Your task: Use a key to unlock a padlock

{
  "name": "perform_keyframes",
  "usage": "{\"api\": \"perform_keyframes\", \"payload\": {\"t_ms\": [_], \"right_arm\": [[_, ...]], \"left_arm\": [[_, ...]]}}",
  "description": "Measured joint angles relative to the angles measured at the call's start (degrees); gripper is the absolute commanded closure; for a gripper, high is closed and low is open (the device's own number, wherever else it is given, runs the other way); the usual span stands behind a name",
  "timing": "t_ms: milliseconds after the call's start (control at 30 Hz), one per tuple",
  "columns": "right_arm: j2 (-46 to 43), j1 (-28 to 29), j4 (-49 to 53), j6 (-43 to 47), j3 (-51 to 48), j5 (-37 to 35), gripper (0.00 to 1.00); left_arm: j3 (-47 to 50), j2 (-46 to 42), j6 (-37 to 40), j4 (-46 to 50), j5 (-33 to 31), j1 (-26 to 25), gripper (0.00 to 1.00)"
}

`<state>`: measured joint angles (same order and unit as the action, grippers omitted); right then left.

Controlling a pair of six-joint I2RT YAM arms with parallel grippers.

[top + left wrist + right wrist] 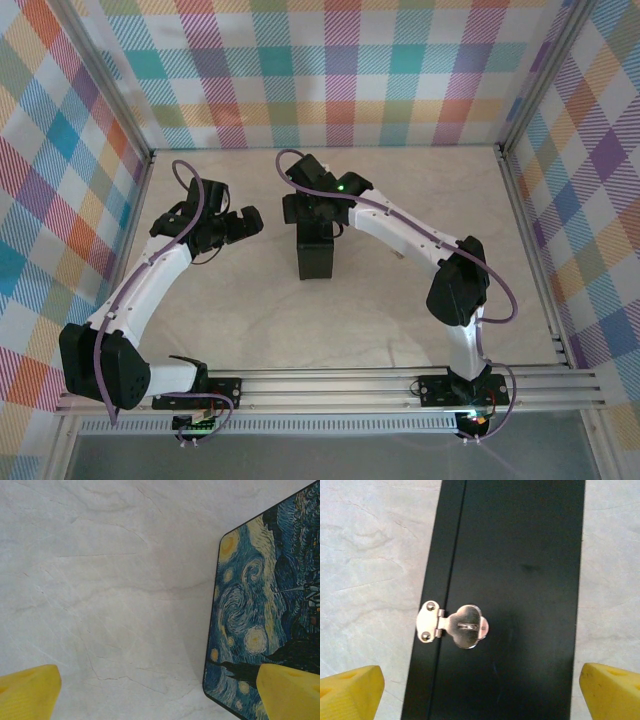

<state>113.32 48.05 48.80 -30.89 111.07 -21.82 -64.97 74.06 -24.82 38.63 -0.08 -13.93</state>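
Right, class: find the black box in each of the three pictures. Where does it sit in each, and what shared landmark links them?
Top external: box at the centre of the table.
Left wrist: box at the right edge, painted lid showing.
Right wrist: box running down the middle, black side with a silver hasp.
Shared landmark: the pale marbled table beside the box.

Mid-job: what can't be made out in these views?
Top view: the right hand covers the far end of the box; hasp detail is too small to tell.
Left wrist view: the painted lid runs off the right edge.
Right wrist view: the box's ends are cut off above and below the hasp.
Where the key lies: cannot tell.
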Motion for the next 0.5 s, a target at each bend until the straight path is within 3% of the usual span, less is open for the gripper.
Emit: {"api": "perform_keyframes", "payload": {"t_ms": [500], "right_arm": [[0.6, 0.0, 0.3, 1.4, -0.5, 0.4, 0.00]], "left_arm": [[0.0, -0.3, 0.4, 0.0, 0.2, 0.3, 0.03]]}}
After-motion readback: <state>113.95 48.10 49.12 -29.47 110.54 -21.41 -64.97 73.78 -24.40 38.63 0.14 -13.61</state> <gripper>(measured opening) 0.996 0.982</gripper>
